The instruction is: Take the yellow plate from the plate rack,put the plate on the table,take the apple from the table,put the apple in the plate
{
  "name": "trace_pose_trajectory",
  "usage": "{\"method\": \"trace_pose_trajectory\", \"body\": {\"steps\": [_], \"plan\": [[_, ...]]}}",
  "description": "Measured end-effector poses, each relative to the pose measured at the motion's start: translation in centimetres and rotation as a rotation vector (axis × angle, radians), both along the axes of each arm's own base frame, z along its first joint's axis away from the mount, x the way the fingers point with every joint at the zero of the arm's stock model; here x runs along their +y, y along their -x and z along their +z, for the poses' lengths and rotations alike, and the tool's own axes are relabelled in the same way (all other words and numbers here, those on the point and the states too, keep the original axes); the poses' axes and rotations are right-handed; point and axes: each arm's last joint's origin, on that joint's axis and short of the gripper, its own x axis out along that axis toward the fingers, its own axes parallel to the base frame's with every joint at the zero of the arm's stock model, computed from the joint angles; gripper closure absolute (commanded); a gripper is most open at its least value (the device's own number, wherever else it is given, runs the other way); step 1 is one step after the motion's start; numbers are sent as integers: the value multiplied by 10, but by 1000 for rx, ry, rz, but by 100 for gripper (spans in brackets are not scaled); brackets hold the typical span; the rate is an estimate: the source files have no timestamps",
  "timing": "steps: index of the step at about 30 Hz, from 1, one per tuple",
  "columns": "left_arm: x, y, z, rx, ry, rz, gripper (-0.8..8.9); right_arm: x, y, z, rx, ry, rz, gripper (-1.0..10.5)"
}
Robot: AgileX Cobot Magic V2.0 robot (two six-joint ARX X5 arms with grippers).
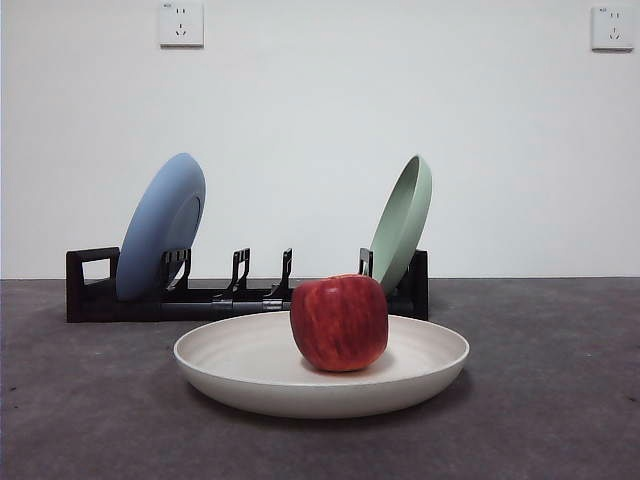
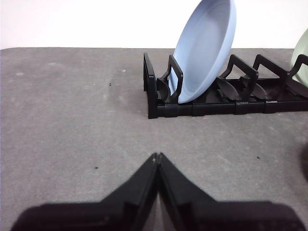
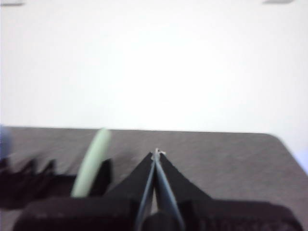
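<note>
The streaked red apple [image 1: 339, 323] sat upright in the wide cream plate [image 1: 230, 360] on the dark grey desk [image 1: 550, 400], the black rack [image 1: 90, 285] at twelve o'clock behind, both hands [image 2: 157, 157] [image 3: 157, 153] clenched empty.

I see the red apple [image 1: 339, 322] sitting upright inside the yellow plate [image 1: 240, 362] (really a matte cream), which lies flat on the dark grey table [image 1: 560, 400]. Behind them stands the long black plate rack [image 1: 92, 285].
</note>
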Motion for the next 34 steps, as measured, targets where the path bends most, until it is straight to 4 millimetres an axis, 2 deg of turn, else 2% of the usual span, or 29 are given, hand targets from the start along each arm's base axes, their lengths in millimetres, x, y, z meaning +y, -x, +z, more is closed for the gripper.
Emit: {"method": "trace_pose_trajectory", "body": {"steps": [2,7,12,16,21,34], "plan": [[0,0,0,0,0,0,817,-2,-4,-20,-30,1,-34,945],[0,0,0,0,0,0,817,-3,-17,-90,-63,-31,-61,945],[0,0,0,0,0,0,817,-2,-31,-163,28,-83,-64,945],[0,0,0,0,0,0,817,-2,-35,-203,105,-118,-70,945],[0,0,0,0,0,0,817,-2,-38,-225,164,-131,-62,945],[0,0,0,0,0,0,817,-1,-38,-225,158,-145,-57,945]]}}
